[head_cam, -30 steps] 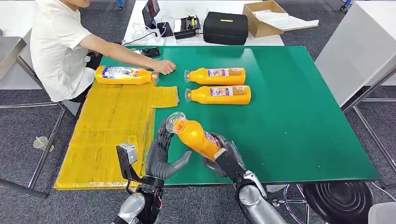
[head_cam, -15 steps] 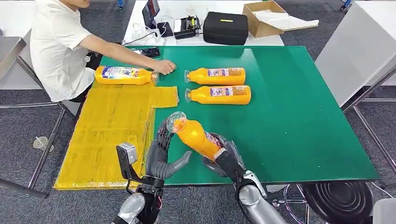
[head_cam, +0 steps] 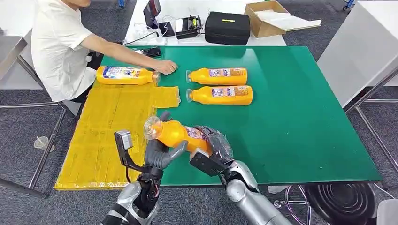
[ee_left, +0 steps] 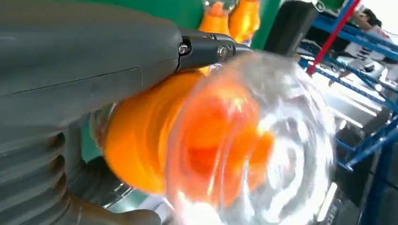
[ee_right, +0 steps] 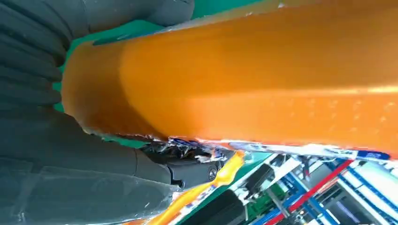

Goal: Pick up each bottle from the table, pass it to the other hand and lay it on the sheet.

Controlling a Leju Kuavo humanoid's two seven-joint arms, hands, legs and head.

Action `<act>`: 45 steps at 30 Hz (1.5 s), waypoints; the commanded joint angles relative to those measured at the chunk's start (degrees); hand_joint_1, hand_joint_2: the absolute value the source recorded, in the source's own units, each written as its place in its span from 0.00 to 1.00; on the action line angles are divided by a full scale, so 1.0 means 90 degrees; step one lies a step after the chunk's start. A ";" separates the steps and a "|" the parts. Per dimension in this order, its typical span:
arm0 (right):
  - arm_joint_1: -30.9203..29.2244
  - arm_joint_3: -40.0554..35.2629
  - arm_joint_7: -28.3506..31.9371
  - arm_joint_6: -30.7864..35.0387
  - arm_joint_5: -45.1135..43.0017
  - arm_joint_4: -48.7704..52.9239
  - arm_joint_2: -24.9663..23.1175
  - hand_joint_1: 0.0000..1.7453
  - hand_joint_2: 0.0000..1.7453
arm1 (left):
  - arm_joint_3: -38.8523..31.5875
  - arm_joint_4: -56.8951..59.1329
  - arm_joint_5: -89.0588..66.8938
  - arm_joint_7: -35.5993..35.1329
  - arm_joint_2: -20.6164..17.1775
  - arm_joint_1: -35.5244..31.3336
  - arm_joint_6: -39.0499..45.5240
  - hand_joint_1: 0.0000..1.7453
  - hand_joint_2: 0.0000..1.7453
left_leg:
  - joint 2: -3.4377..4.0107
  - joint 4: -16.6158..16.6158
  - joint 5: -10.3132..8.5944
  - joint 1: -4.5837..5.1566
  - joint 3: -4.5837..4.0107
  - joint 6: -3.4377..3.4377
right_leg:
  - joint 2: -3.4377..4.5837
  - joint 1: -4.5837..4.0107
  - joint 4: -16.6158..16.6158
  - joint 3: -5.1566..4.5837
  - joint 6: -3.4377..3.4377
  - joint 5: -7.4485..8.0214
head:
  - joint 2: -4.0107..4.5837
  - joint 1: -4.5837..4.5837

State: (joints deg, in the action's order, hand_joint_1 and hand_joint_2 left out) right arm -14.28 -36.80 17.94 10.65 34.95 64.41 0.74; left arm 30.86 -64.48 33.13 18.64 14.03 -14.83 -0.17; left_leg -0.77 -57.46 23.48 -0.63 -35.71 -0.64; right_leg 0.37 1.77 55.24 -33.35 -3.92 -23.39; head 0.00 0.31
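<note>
At the table's near edge, the left hand point(head_cam: 158, 152) holds its open fingers beneath the neck end of an orange bottle point(head_cam: 176, 133), which the right hand point(head_cam: 212, 146) grips by its labelled base, apparently mid-handover beside the yellow sheet point(head_cam: 110, 126). Held tilted above the green table point(head_cam: 291, 117), the bottle shows a clear domed cap pointing toward the sheet and a printed label partly hidden by the right hand's fingers.

Right hand point(head_cam: 213, 145) gripping bottle point(head_cam: 176, 132), left hand point(head_cam: 157, 152) cupped beneath its neck
</note>
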 commanded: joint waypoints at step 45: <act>-0.0447 -0.0653 0.0635 -0.1039 -0.1308 -0.0055 0.0045 0.85 1.00 | -0.0114 -0.0469 -0.0631 0.1142 0.0112 0.0001 -0.0403 1.00 1.00 | 0.0001 -0.0005 0.0010 -0.0004 0.0009 0.0000 | -0.0002 -0.0008 0.0000 0.0009 0.0019 -0.0009 | 0.0000 0.0000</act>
State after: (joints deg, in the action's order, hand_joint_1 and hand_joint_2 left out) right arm -16.71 -40.44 23.93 1.97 23.30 65.92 0.63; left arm 29.40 -66.92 26.75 28.94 15.63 -13.49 -1.96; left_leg -0.83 -57.47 23.48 -0.63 -35.77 -0.64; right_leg 0.37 1.76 55.24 -33.42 -3.92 -23.40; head 0.00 0.31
